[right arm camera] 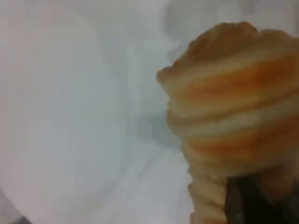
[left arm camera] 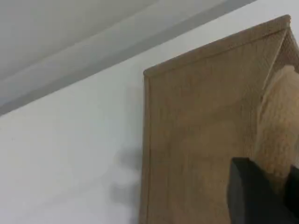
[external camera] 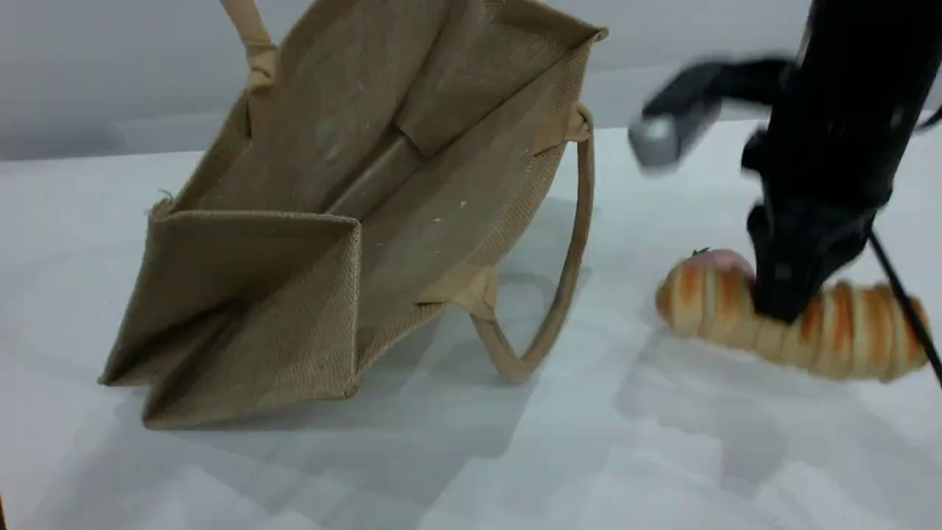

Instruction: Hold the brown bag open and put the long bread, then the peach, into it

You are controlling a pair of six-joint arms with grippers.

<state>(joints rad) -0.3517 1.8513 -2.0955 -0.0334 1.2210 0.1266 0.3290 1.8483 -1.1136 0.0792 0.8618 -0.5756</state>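
Note:
The brown bag [external camera: 383, 199] lies tilted on the white table with its mouth facing the camera and gaping open. Its upper beige handle [external camera: 254, 40] rises out of the top of the scene view. In the left wrist view my left gripper [left arm camera: 275, 191] is shut on that handle [left arm camera: 278, 126], above the bag's side panel [left arm camera: 201, 140]. The long bread [external camera: 839, 327] lies at the right, and my right gripper [external camera: 784, 298] is clamped on its middle. In the right wrist view a dark fingertip [right arm camera: 238, 200] presses into the bread [right arm camera: 229, 102]. The peach [external camera: 720, 259] peeks out just behind the bread's left end.
The bag's lower handle [external camera: 570, 250] droops onto the table between the bag and the bread. A blurred grey and black part of the right arm [external camera: 666, 129] sticks out to the left above the table. Bare white table [external camera: 515, 456] spreads across the front.

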